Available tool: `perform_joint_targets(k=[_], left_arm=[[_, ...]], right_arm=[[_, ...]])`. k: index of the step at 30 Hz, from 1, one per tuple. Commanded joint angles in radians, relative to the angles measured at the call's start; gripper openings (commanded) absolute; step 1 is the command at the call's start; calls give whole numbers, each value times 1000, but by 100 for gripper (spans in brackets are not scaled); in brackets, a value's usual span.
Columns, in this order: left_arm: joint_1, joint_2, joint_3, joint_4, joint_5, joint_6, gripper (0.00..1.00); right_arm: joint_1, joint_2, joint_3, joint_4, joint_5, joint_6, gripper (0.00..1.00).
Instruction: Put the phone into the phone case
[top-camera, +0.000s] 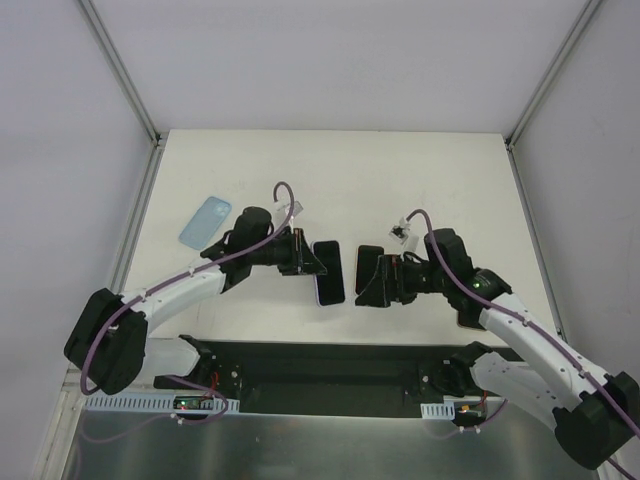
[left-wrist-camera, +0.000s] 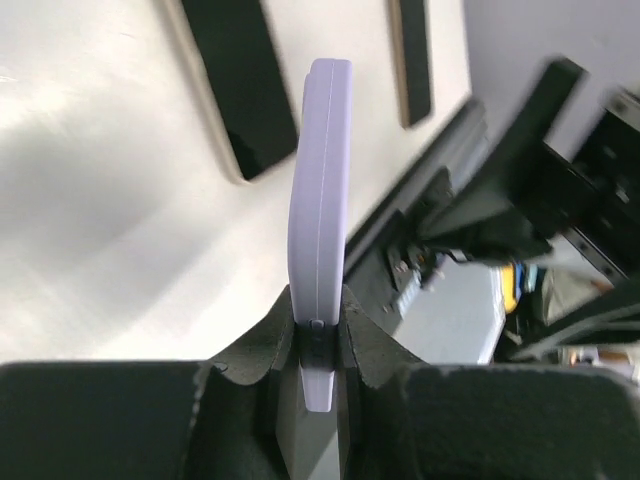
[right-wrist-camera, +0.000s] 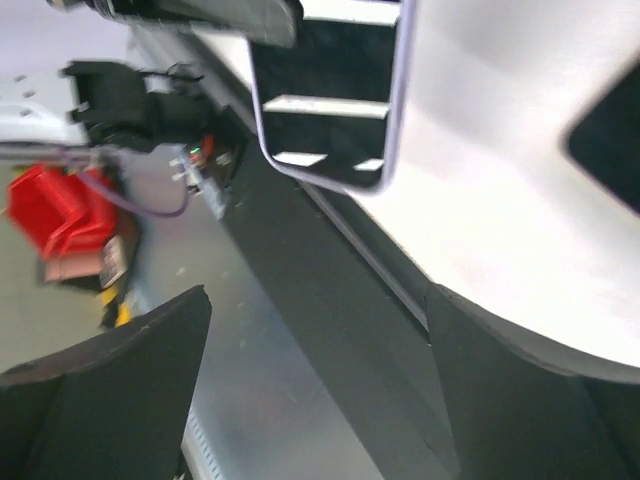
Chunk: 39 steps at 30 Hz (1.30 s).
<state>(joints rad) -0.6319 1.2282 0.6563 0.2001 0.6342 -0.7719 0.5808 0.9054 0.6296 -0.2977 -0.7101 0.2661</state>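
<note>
The left tool (left-wrist-camera: 318, 335) is clamped on the edge of the slim lavender phone (left-wrist-camera: 320, 180), whose glossy black screen faces up. Just right of the phone, the right tool (top-camera: 362, 276) gapes wide and holds nothing. Well left of the phone, the smooth pale-blue phone case (top-camera: 205, 220), a rounded rectangle, lies flat on the white tabletop (top-camera: 330, 170).

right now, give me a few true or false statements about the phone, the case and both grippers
1. The left gripper is shut on the phone. True.
2. The right gripper also clamps the phone. False: its jaws stand open with nothing between them.
3. The phone case lies on the table, apart from the phone. True.
4. The phone sits inside the case. False: it is in the left gripper and the case is empty.
</note>
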Motion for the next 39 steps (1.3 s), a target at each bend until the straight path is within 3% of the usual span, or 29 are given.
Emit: perform_joint_targets(k=[1,7,12,16,19,20,24,27,31,33,34,35,37,38,39], left_arm=[[113,104,89,-60,-41,65,0],[187,405,313,-145,157,151,0],[189,580,507,-241,222,198,0],[189,671,552,-300,231,189,3],[187,662,497,-304,202,146,12],[187,654,465,-303,178,143,21],[187,648,459,-355,156,184,40],[187,628,483,-431,67,223,52],[187,558,508,-523,-76,275,59],[187,493,500,-547,-154,292,64],[187,470,496,-563,-177,295,77],[187,446,481,-568,-194,302,81],[187,377,464,-576,-205,313,81],[187,354,442,-576,-202,318,81],[187,306,430,-576,-196,322,80]], right_arm=[[-6,-77,59,-248,323,-18,97],[-10,-161,13,-282,439,50,96],[-12,-180,30,-326,483,39,96],[-12,-203,53,-392,575,61,96],[-12,-223,80,-447,691,93,96],[-12,-226,88,-458,730,100,96],[-12,-227,117,-504,866,124,96],[-13,-209,128,-500,923,95,96],[-27,-116,148,-406,873,-13,96],[-42,-21,179,-362,821,-45,89],[-65,16,191,-345,799,-69,86],[-74,88,215,-327,746,-82,82],[-93,160,240,-265,719,-100,62],[-113,231,252,-245,634,-111,52],[-127,266,281,-201,594,-117,35]])
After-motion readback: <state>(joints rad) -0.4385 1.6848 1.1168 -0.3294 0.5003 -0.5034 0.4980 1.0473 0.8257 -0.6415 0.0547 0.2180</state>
